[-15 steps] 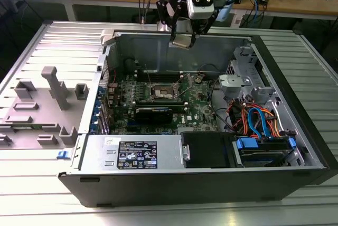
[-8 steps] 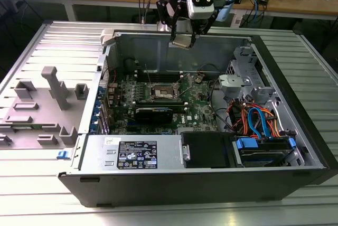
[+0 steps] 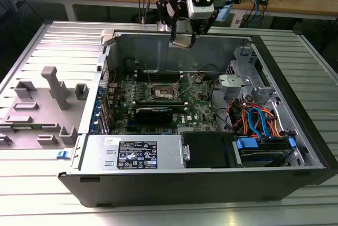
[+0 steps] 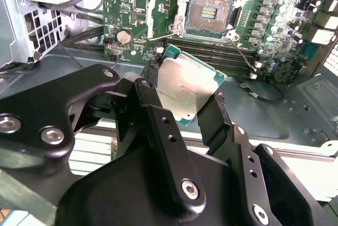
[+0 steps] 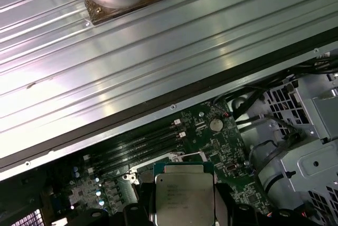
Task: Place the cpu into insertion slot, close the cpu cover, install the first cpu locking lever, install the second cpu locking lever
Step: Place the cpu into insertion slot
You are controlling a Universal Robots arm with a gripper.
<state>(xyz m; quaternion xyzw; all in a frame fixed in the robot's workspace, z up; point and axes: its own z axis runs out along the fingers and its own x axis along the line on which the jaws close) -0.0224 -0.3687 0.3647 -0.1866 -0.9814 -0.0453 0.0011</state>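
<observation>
The cpu (image 4: 187,86) has a smooth silver-grey metal top with a satin sheen. The gripper's (image 4: 183,93) fingers (image 4: 158,131) are matt black, set with shiny metal screws (image 4: 190,188). The table (image 5: 158,52) is ribbed, reflective bright metal. The motherboard (image 4: 134,20) is green and faintly glossy. The computer case (image 3: 153,44) is dull grey sheet metal. The fixture (image 3: 53,86) looks like matt grey plastic.

In the second wrist view the gripper (image 4: 185,93) is holding the cpu (image 4: 187,81) by two opposite edges, its silver-grey top facing the camera. Beyond it, on the green board (image 4: 136,25), the insertion slot (image 4: 209,10) is lying uncovered, its contacts showing.
</observation>
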